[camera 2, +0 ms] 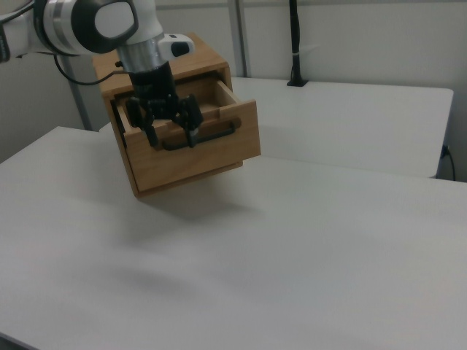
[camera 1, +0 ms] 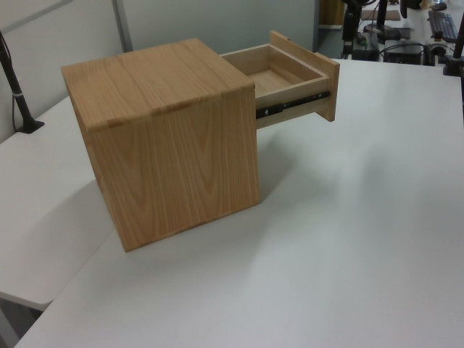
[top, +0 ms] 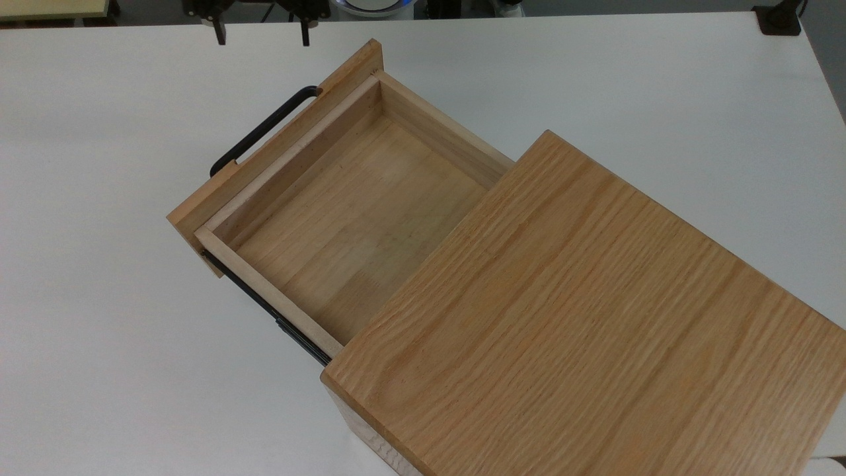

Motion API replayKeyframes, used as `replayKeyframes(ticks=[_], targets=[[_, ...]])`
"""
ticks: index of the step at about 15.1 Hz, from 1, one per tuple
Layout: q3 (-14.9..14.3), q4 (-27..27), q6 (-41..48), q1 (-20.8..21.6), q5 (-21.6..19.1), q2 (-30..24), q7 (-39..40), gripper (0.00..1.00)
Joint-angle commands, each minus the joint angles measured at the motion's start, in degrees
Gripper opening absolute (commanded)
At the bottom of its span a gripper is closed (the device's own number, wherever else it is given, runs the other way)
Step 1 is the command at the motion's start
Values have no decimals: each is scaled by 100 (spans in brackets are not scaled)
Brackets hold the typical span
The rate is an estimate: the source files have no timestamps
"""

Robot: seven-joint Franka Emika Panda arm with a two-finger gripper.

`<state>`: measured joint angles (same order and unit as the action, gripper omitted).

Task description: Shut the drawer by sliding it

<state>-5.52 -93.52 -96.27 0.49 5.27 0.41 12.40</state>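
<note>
Pulled well out of the oak box toward ten o'clock in top view: drawer; fingers spread, holding nothing, at twelve o'clock edge: gripper, whose arm shows partly in right view.

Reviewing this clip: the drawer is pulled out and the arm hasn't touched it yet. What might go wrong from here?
1. The open pincer hangs off-centre of the light wooden drawer with its flat front panel; a push near one end may skew it on the black side rail.
2. A finger could snag the thin black U-shaped handle.
3. The oak box with the broad grained top stands loose on the white table; it may slide.
</note>
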Motion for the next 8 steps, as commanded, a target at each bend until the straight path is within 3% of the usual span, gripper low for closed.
replayKeyframes(ticks=[1,2,3,5,7,8], targets=[[-55,-35,-154,-128,0,64,447,100],[-46,9,-172,-189,0,99,447,93],[-29,27,-199,-286,-17,204,447,75],[-20,10,-583,-322,-35,222,430,59],[-20,18,-848,-313,-114,372,-303,20],[-11,18,-997,-304,-114,372,-691,15]])
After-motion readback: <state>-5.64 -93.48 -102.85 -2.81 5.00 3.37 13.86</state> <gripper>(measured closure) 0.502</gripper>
